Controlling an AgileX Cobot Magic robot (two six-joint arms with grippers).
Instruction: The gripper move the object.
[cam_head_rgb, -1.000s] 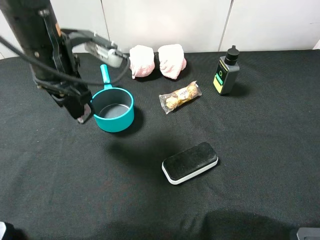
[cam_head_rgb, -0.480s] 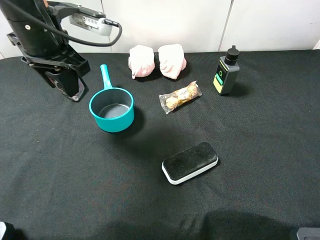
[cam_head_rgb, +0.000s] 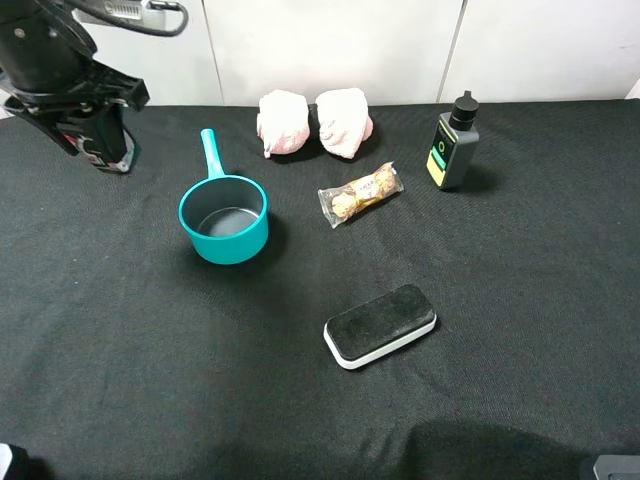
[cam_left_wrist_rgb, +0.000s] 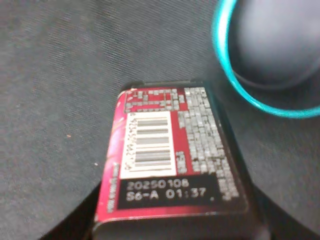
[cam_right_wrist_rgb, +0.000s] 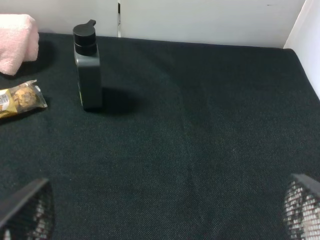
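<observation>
Left gripper (cam_head_rgb: 97, 152): arm at far-left rear of surface (cam_head_rgb: 140, 360), tilted downward, jaws pinching object (cam_left_wrist_rgb: 170, 160). Object's red barcode label faces wrist camera. Object held above cloth, left of teal pot (cam_head_rgb: 224, 218), apart from it. Right gripper (cam_right_wrist_rgb: 160, 212): raised at near-right corner, jaws spread. Surface covered in black cloth. White panelled wall (cam_head_rgb: 330, 45) behind.

Place: a robot test bench, indoors, is shown.
Surface: a table (cam_head_rgb: 300, 410) is covered edge to edge in black cloth.
Backdrop: plain white panels (cam_head_rgb: 330, 45) are set behind the table, with no furniture seen.
Rig: a black left arm (cam_head_rgb: 45, 60), trailed by cables, is seen over the far left corner.
Props: unrelated small goods are laid out apart, namely a teal pot (cam_head_rgb: 224, 218), an eraser (cam_head_rgb: 380, 325), a bottle (cam_head_rgb: 452, 148), a snack pack (cam_head_rgb: 360, 194) and two pink cloths (cam_head_rgb: 285, 122).
</observation>
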